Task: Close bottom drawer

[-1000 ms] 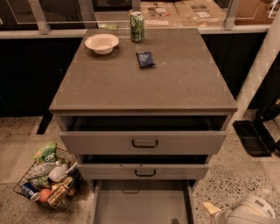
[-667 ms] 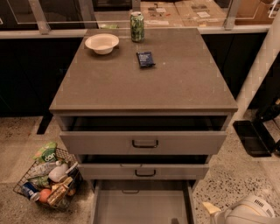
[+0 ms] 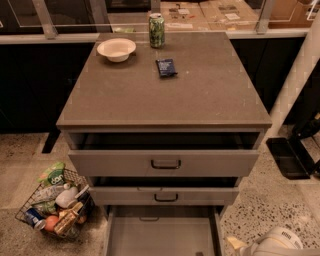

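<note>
Grey cabinet [image 3: 165, 95], same as the frame a second ago: nothing on it or in it has shifted, all three drawers sit where they were, but my arm has moved down a little.

The bottom drawer [image 3: 162, 234] is pulled far out at the foot of the cabinet. Its plain grey tray faces up and its front is cut off by the lower edge of the view. The middle drawer [image 3: 165, 196] just above it is out a little, dark bar handle showing. The top drawer [image 3: 165, 162] is also ajar, with a dark gap under the cabinet top.

On the top surface there is a white bowl [image 3: 116, 49] at back left and a green can [image 3: 156, 30] upright behind it to the right. A dark blue packet [image 3: 166, 67] lies flat near the can, apart from both.

The floor is speckled terrazzo. A wire basket [image 3: 55, 207] of groceries sits on the floor left of the drawers, close to the cabinet. A black tray-like object [image 3: 286, 157] lies on the floor at right, beside a slanted white post [image 3: 297, 85]. Behind the cabinet is a glass rail with cardboard boxes [image 3: 220, 10] beyond it.

My gripper [image 3: 240, 245] is low in the bottom right corner, just right of the bottom drawer's side and not touching it. The white arm casing [image 3: 277, 242] is behind it. Can't tell whether the gripper is spread or closed up.
</note>
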You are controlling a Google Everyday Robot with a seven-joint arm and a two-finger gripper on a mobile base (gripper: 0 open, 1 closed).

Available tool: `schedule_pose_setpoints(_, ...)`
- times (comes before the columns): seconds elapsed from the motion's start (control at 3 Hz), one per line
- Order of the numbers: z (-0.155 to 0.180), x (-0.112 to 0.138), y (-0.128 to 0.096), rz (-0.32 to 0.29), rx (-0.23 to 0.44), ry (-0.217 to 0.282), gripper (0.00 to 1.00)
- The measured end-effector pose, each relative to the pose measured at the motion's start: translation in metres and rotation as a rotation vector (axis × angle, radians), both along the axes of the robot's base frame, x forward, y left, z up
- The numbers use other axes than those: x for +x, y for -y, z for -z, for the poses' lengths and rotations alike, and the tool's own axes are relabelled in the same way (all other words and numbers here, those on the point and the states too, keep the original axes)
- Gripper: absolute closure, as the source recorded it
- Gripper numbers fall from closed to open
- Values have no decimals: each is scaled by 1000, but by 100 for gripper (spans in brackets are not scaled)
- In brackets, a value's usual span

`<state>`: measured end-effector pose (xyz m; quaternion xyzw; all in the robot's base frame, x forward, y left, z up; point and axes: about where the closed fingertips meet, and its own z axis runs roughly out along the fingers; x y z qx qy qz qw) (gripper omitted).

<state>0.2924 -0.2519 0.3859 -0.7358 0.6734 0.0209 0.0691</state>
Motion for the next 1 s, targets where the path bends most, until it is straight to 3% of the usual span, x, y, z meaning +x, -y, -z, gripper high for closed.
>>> schedule_pose_setpoints(1.0,59,-12,-22,-7,41,-26,0)
